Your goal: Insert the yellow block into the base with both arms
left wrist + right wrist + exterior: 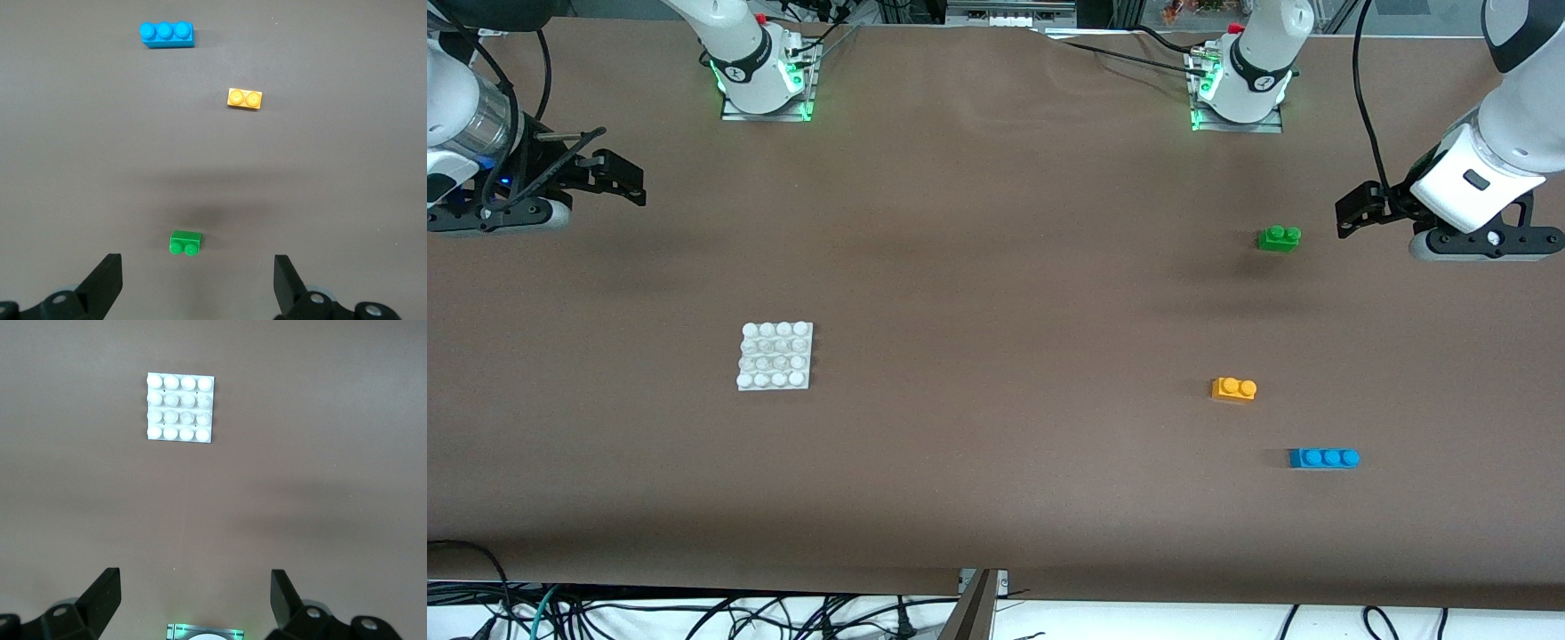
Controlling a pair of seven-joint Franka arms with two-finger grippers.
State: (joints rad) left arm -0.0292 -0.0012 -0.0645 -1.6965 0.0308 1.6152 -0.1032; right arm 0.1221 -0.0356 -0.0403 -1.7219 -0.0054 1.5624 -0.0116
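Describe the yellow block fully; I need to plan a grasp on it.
The yellow block is a small yellow-orange brick, plastic by its look, with two round studs on top. It lies flat, studs up, alone on the brown table toward the left arm's end, between the green brick and the blue brick. Nothing touches it.

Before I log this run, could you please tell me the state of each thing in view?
Yellow block: flat on the table, studs up, untouched.
Base: flat, studs bare.
Green block: loose, studs up.
Blue block: loose, studs up.
Left tool: open, empty.
Right tool: open, empty.
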